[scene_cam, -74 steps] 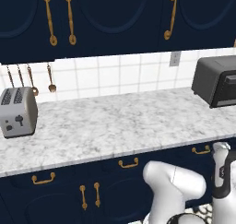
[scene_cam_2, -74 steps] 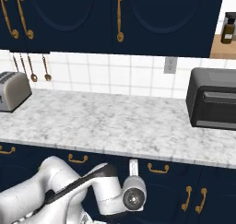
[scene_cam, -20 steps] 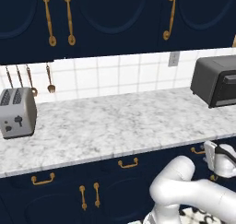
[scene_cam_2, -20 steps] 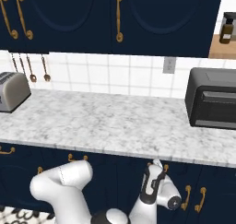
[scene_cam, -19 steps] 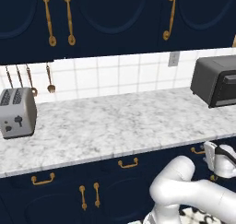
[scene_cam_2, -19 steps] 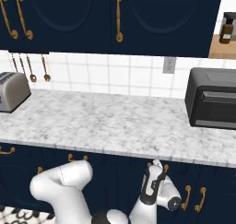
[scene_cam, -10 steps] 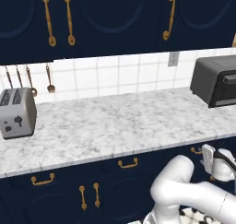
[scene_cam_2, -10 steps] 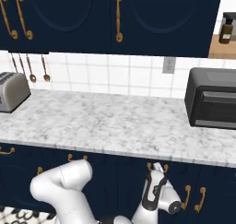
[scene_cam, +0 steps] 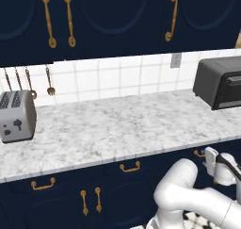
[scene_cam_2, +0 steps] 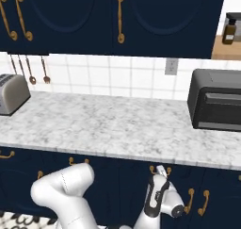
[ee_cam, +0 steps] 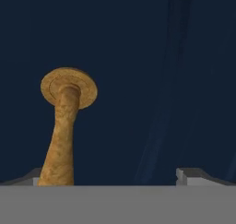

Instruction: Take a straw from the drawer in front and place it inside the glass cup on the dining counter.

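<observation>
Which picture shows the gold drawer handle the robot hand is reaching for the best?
The hand view: the brass handle fills it close up against the navy drawer, with the open gripper right at it. In the right base view the handle peeks out small behind the hand. In the left base view only its end shows.

Drawer handle (ee_cam: 64,126) cut off at the hand view's bottom, its far end unseen, drawer handle partly hidden behind the gripper (scene_cam_2: 159,172) in the right base view, toaster oven (scene_cam: 221,82) cropped at the right edge, toaster (scene_cam_2: 12,94) cropped at the left edge.
</observation>
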